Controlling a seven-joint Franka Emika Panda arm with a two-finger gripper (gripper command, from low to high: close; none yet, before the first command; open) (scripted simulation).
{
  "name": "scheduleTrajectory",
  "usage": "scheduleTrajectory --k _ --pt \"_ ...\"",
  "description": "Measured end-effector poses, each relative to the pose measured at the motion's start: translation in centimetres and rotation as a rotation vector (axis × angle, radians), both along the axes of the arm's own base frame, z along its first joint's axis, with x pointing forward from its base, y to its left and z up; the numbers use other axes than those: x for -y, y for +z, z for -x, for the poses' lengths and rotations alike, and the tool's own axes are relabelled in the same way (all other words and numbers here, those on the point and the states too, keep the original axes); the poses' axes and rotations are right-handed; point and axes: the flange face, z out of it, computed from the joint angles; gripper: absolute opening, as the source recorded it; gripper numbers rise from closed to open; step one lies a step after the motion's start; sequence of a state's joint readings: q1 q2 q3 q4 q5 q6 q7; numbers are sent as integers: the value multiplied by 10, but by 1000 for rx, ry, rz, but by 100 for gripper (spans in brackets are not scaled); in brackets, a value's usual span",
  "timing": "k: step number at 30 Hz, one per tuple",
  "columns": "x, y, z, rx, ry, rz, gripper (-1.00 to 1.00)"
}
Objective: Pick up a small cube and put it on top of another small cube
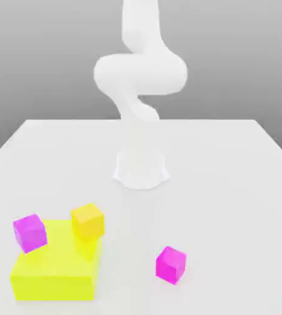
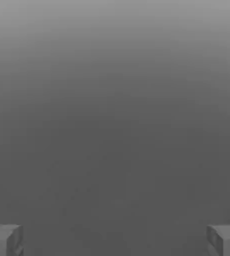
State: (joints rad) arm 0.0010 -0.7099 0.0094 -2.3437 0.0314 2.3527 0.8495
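The arm (image 1: 140,80) is seen in the exterior view as a white, soft-edged column rising from a round base (image 1: 141,171) on the white surface (image 1: 229,203); its upper part is cut off by the picture's edge. In the hand view the hand (image 2: 115,240) is shown by two grey fingertips (image 2: 4,240) set far apart at opposite edges, both cut off by the frame; the hand is therefore open and nothing is held between the fingers; behind them a plain grey gradient is seen. No writing or label can be read on anything. In the exterior view a large yellow block (image 1: 56,264) lies on the surface toward the exterior view's left; a small magenta cube (image 1: 30,232) is tilted against its upper left corner; a small yellow cube (image 1: 88,221) is tilted at its upper right corner; whether these two rest fully on the block cannot be told. A second magenta cube (image 1: 170,265) sits apart on the surface, toward the exterior view's right of the block.
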Motion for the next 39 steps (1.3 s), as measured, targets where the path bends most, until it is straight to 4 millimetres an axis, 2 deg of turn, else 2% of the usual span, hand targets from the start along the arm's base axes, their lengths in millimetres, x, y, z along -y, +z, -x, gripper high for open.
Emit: scheduleTrajectory --k 2,5,10,15,18,21,24,34,35,39 --pt "-6 -45 -26 -72 -30 -46 0" --pt "-16 -111 -52 -175 -78 -100 0" --pt "-34 -223 -73 -344 -175 -160 0" --pt "-49 -333 -64 -507 -291 -184 0" --pt "-57 -394 -46 -598 -365 -179 0" --pt "-59 -451 -20 -683 -449 -162 0" --pt "-61 -478 -13 -716 -469 -168 0" --pt "-61 -532 -11 -716 -476 -164 0" --pt "-60 -536 -10 -713 -478 -160 -100" --pt "-60 -536 -10 -712 -477 -160 -100"
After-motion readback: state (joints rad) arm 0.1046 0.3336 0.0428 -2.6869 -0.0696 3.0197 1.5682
